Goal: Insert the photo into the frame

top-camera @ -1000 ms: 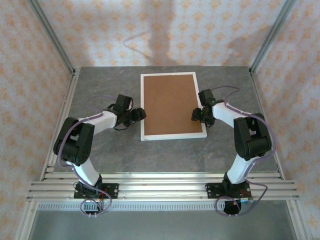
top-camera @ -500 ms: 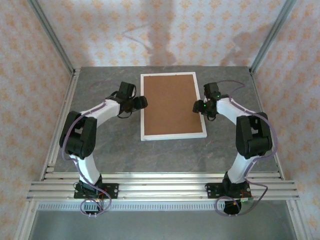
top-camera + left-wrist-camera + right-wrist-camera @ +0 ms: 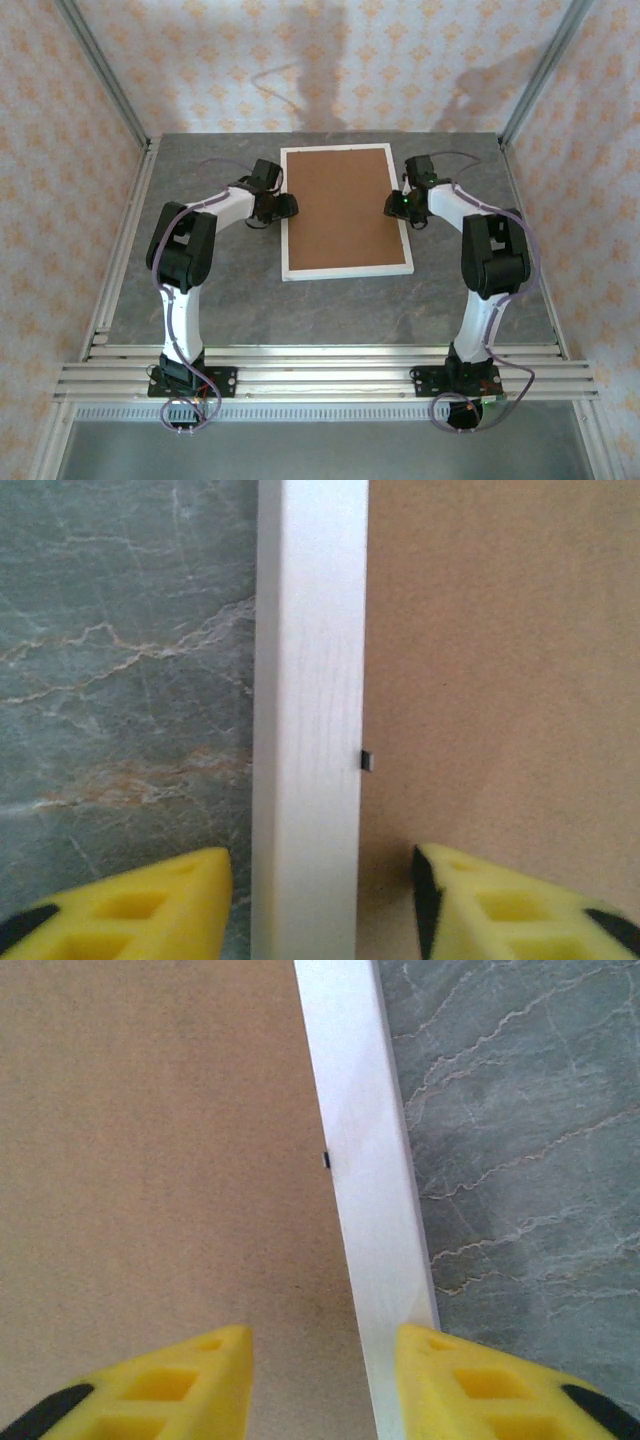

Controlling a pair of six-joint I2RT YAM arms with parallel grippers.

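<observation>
Fingers (image 3: 130,910) of my left gripper (image 3: 320,865) and right gripper (image 3: 322,1345) gape wide astride the frame's (image 3: 285,215) long rails, I judge to grip them.

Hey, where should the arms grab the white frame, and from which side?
Probably the long side rails, from above, fingers straddling each: the frame lies flat, and its rails are narrow enough to fit between the open left gripper and right gripper.
</observation>
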